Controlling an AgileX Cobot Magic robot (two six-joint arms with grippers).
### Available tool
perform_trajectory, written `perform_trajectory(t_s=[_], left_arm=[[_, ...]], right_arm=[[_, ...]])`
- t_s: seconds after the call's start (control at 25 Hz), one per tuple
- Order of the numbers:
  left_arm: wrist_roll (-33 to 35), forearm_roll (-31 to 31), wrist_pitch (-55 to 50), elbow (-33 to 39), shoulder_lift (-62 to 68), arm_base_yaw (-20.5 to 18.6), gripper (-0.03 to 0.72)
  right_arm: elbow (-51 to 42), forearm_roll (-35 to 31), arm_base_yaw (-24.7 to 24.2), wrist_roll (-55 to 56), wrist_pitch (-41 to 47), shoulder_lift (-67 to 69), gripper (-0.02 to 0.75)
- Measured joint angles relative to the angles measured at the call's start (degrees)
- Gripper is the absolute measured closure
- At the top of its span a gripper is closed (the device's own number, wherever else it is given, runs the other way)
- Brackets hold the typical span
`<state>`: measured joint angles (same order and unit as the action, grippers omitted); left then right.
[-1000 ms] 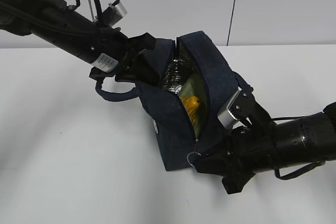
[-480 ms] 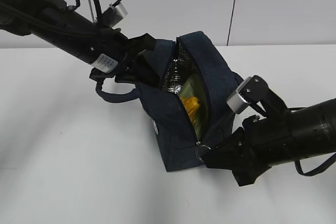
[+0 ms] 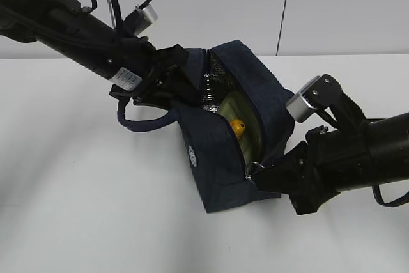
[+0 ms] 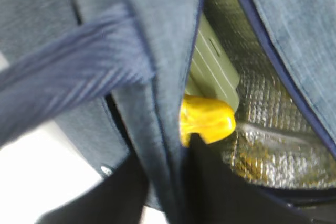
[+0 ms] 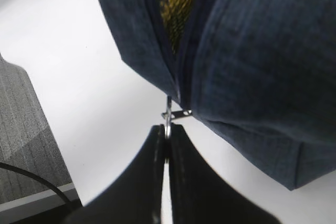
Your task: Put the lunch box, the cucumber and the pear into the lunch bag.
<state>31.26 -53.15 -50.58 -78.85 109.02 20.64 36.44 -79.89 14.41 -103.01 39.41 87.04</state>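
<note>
The soft, floppy lunch bag [image 3: 246, 126] likely sags unless braced: the right gripper [image 5: 166, 132] pinches its ring pull [image 5: 168, 115], while the left gripper [image 3: 167, 84] jaws open at its rim.

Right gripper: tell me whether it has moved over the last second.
Yes. Against the vertical wall seam, the right gripper has shifted right and slightly up, shut on the zipper ring of the lunch bag.

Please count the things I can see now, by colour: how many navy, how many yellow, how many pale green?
Navy: 1, the lunch bag
Yellow: 1, the pear
Pale green: 1, the lunch box lid
Total: 3
</note>
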Motion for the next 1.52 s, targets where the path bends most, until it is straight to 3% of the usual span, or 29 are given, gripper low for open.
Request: perform_trajectory(t_s=[0.12, 0.2, 0.28, 0.64, 0.96, 1.16, 1.32, 1.52], left_arm=[[2.18, 0.11, -1.69, 0.0, -0.74, 0.0, 0.167], [4.05, -0.32, -2.98, 0.0, -1.54, 0.0, 0.076], [5.78, -0.94, -4.09, 0.0, -2.32, 0.0, 0.05], [11.21, -1.1, -5.0, 0.0, -6.98, 0.0, 0.044], [12.08, -1.12, -6.42, 0.0, -8.25, 0.0, 0.063], [12.18, -1.12, -6.65, 0.0, -8.43, 0.0, 0.071], [10.77, -1.3, -7.04, 0.0, -8.54, 0.0, 0.076], [0.12, -1.34, -6.36, 0.0, -8.54, 0.0, 0.081]], right_arm=[[0.0, 0.03, 0.0, -0.01, 0.0, 0.0, 0.754], [0.0, 0.03, 0.0, 0.24, 0.0, 0.0, 0.754], [0.31, 0.13, 0.0, 0.82, 0.0, 0.0, 0.754], [8.98, 8.48, 0.0, 10.35, 2.39, -0.27, 0.754], [18.92, 15.1, 0.0, 17.2, 4.83, -1.86, 0.754], [22.44, 14.99, 0.0, 17.46, 1.85, -1.86, 0.754], [22.83, 9.76, 0.0, 17.56, -3.14, -0.77, 0.754], [22.87, 5.3, 0.0, 17.67, -4.23, 2.17, 0.754]])
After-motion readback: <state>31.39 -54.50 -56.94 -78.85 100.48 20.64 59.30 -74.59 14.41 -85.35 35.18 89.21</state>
